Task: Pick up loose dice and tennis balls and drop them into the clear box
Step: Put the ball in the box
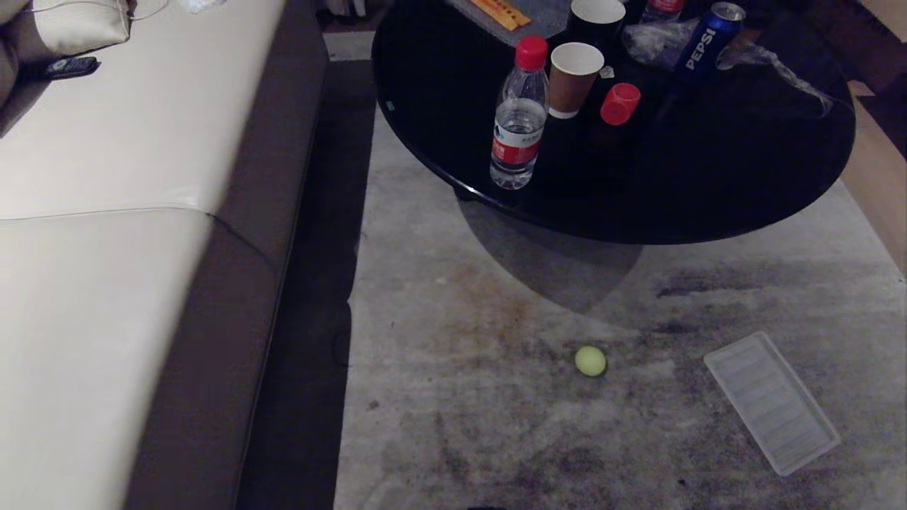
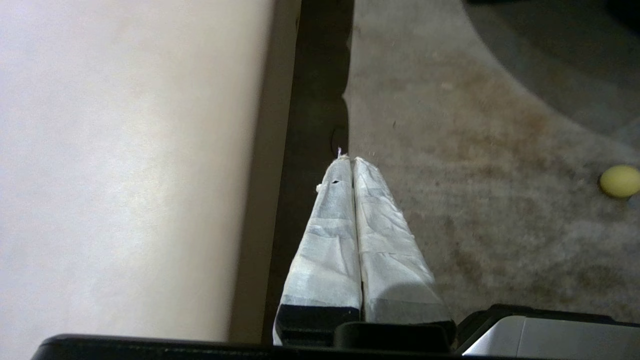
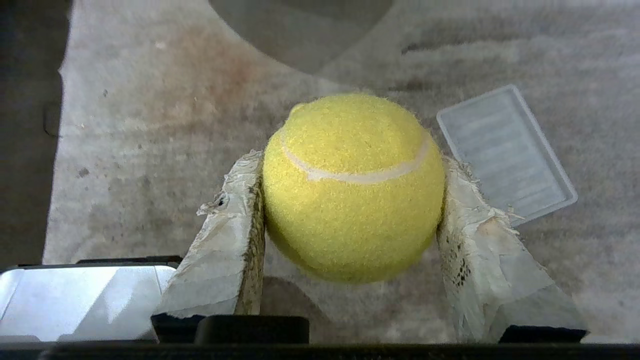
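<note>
While right gripper (image 3: 350,200) clasps one tennis ball (image 3: 352,187), clear box lies bare.

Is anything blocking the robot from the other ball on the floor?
Nothing visible. The loose tennis ball lies alone on bare carpet. The right gripper already holds another tennis ball.

Open rug (image 1: 496,425) lies between sofa (image 1: 106,283) and the overhanging black round table (image 1: 708,184); only a loose tennis ball (image 1: 590,360) and a flat ribbed clear box lie on it, well apart.
</note>
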Controlling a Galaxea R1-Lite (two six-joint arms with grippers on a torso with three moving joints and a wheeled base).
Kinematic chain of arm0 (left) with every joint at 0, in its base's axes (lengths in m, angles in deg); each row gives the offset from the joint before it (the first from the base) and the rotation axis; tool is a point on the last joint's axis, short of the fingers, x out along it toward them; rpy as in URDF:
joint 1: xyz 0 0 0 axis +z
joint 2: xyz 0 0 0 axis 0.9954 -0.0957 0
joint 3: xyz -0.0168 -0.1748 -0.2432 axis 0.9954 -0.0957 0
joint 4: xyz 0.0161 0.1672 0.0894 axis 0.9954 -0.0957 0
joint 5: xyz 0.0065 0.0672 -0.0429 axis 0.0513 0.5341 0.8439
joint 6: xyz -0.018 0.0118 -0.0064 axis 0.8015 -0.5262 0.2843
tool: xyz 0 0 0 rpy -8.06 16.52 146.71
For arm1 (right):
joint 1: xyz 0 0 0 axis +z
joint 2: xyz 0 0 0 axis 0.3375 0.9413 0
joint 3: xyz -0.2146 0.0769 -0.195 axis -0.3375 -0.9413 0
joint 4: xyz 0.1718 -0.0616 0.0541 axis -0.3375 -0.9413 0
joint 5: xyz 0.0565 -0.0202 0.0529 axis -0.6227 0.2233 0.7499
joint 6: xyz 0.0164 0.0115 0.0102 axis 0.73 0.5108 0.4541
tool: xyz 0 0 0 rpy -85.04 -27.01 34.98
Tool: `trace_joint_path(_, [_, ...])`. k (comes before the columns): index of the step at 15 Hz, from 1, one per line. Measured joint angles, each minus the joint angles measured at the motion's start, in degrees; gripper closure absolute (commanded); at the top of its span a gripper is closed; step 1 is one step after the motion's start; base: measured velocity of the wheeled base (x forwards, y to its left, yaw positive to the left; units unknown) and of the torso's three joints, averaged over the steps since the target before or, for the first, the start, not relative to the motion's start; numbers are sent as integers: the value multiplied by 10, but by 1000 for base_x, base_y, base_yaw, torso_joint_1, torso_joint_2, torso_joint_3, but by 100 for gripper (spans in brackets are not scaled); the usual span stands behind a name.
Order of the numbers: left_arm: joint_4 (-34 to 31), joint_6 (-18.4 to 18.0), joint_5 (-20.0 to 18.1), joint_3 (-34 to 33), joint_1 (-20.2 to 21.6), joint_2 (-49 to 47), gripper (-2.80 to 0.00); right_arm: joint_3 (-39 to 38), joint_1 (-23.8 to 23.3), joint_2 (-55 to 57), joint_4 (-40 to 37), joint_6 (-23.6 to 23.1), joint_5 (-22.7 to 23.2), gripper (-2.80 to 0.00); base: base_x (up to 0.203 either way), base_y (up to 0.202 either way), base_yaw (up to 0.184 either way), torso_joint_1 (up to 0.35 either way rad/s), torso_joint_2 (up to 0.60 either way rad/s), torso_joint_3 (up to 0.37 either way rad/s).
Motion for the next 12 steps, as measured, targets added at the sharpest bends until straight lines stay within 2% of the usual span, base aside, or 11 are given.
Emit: trace_joint_path(12, [0,6,2,0,0,0,0,0,0,0,0,0,0,0,0,0,0,4,0,203])
